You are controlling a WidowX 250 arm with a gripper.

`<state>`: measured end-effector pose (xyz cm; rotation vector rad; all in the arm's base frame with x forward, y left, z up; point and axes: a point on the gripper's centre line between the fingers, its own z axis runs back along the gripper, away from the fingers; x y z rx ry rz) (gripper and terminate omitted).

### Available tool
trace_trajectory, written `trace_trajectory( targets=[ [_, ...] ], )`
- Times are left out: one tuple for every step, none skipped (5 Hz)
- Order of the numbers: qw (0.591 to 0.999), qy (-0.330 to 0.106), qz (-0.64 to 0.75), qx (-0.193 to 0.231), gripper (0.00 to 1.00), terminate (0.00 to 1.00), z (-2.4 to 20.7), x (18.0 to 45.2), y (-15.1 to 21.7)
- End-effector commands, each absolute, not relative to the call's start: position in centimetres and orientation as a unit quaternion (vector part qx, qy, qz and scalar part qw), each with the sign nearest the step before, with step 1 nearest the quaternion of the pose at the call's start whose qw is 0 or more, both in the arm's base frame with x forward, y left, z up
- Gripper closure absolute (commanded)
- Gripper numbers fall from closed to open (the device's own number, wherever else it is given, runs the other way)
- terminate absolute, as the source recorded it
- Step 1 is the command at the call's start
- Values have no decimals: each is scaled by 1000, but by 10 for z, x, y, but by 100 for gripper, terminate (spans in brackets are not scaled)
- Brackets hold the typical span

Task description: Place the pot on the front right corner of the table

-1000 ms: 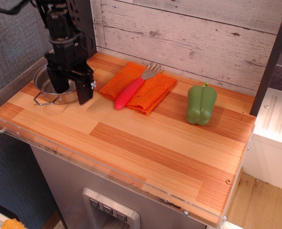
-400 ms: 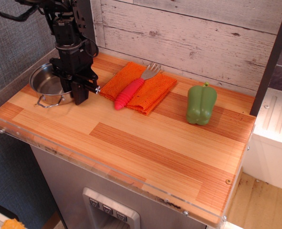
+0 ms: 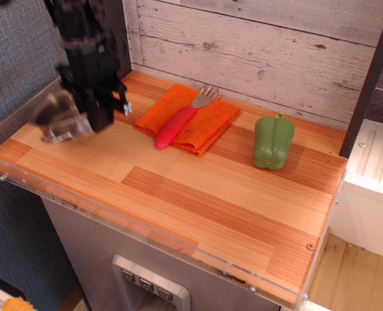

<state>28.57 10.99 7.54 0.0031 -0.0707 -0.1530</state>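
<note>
While blurred by motion, the small shiny round stainless-steel pot (image 3: 56, 116) hangs just above the far left edge of the striped light and reddish-brown wooden table (image 3: 197, 207) with clear acrylic edging, the black robot gripper (image 3: 95, 110) clamped on its right rim. Pot contents can't be made out. Front and right planks lie open. An orange woven cloth (image 3: 190, 116) carries a pink-handled metal fork (image 3: 181, 118); a glossy green bell pepper (image 3: 273, 141) stands well apart, right.

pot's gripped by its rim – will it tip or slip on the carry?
The pot looks thin, shiny steel, so probably light but slick. The gripper sits at one side of it, so it may tilt away from the hold. It appears blurred and tilted, so I can't confirm a firm grasp.
</note>
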Motion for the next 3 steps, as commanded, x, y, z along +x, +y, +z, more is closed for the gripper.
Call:
trace_trajectory(
  targets=[
    [982, -71, -176, 8, 100, 0, 124, 281, 16],
    [969, -55, -239, 8, 100, 0, 110, 277, -34],
    [966, -40, -255, -6, 100, 0, 93, 264, -84]
  ],
)
